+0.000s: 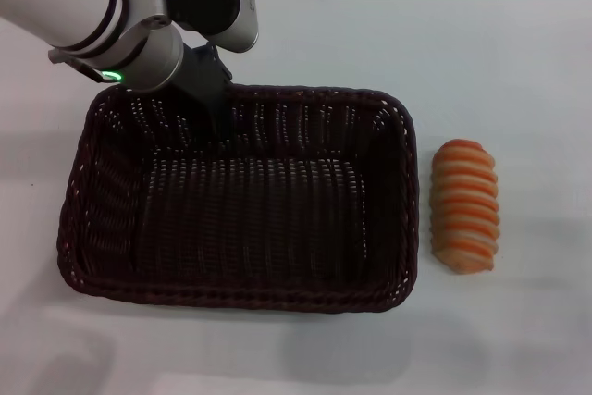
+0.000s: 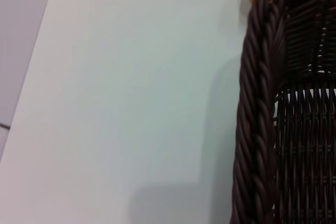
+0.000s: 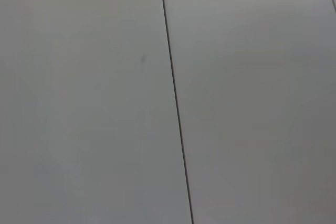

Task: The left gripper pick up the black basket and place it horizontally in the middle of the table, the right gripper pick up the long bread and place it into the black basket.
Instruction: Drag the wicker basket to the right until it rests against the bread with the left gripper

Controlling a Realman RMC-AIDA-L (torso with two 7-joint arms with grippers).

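The black basket (image 1: 240, 205) rests flat on the white table (image 1: 518, 62), long side across, in the middle-left of the head view. My left gripper (image 1: 218, 122) reaches down from the upper left onto the basket's far rim, with its dark tip over the inside of the far wall. The left wrist view shows the braided rim (image 2: 257, 129) close up and a sliver of orange at the top edge. The long bread (image 1: 466, 204) lies on the table just right of the basket, apart from it. My right gripper is out of view.
Bare white tabletop lies in front of the basket and to the right of the bread. The right wrist view shows only a plain grey surface with a thin dark seam (image 3: 176, 103).
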